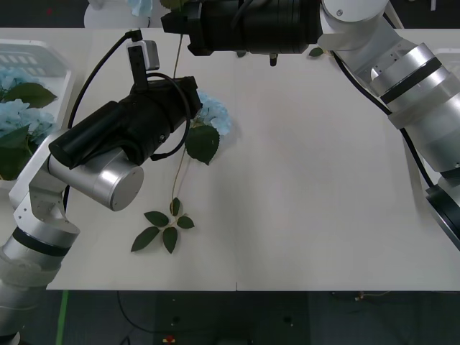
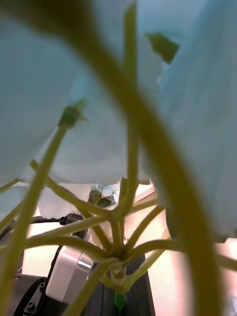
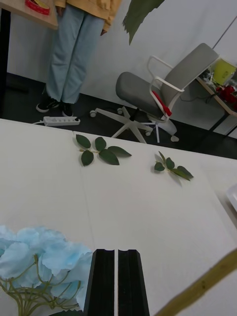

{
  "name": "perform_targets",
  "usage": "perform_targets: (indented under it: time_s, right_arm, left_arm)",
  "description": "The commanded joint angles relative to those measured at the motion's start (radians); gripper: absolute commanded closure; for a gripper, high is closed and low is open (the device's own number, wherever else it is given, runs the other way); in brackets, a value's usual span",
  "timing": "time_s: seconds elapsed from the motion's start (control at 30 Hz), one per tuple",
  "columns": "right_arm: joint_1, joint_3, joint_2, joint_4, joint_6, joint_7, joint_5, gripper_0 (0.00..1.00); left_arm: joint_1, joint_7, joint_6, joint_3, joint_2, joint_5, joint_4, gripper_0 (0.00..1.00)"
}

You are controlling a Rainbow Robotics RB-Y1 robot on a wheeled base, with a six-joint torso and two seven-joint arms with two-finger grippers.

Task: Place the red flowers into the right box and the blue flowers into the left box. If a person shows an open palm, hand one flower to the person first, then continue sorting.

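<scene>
My right gripper (image 1: 172,25) reaches across the far side of the table and is shut on a blue flower (image 1: 140,6), which hangs in the air. Its pale head (image 2: 94,98) sits close over the right wrist camera, and its thin stem (image 1: 178,54) dangles down. Another blue flower (image 1: 214,113) lies on the table with a big leaf (image 1: 203,142). My left gripper (image 1: 195,92) hovers just beside this head (image 3: 39,256), black fingers (image 3: 104,281) shut on nothing. The left box (image 1: 61,65) holds blue flowers (image 1: 14,115). The right box is hidden behind my right arm.
A loose leaf sprig (image 1: 164,228) lies near the front of the table, and two more (image 3: 101,150) (image 3: 170,168) lie toward the far edge. What may be red flowers (image 3: 226,92) lie on a desk behind the table. An office chair (image 3: 153,89) stands beyond it.
</scene>
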Motion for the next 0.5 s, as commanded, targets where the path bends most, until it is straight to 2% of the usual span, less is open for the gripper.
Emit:
perform_targets:
  time_s: [0.03, 0.07, 0.17, 0.3, 0.4, 0.5]
  right_arm:
    - [-0.058, 0.007, -0.002, -0.04, -0.009, 0.032, 0.005, 0.51]
    - [-0.058, 0.007, -0.004, -0.04, -0.01, 0.032, 0.006, 0.41]
    - [-0.058, 0.007, -0.005, -0.04, -0.01, 0.033, 0.006, 0.3]
    - [-0.058, 0.007, -0.007, -0.04, -0.01, 0.039, 0.006, 0.27]
    - [-0.058, 0.007, -0.01, -0.04, -0.01, 0.044, 0.006, 0.25]
    - [-0.058, 0.009, -0.02, -0.042, -0.009, 0.053, 0.0, 0.23]
  left_arm:
    - [-0.037, 0.046, -0.013, 0.029, -0.019, -0.031, -0.013, 1.0]
    - [-0.032, 0.049, -0.013, 0.03, -0.019, -0.037, -0.013, 1.0]
    - [-0.019, 0.052, -0.013, 0.044, -0.008, -0.04, -0.013, 1.0]
    - [0.007, 0.069, -0.014, 0.08, 0.032, -0.031, -0.014, 1.0]
    - [0.038, 0.138, -0.008, 0.122, 0.107, -0.018, -0.013, 1.0]
    - [0.078, 0.179, 0.081, 0.185, 0.23, 0.04, -0.014, 1.0]
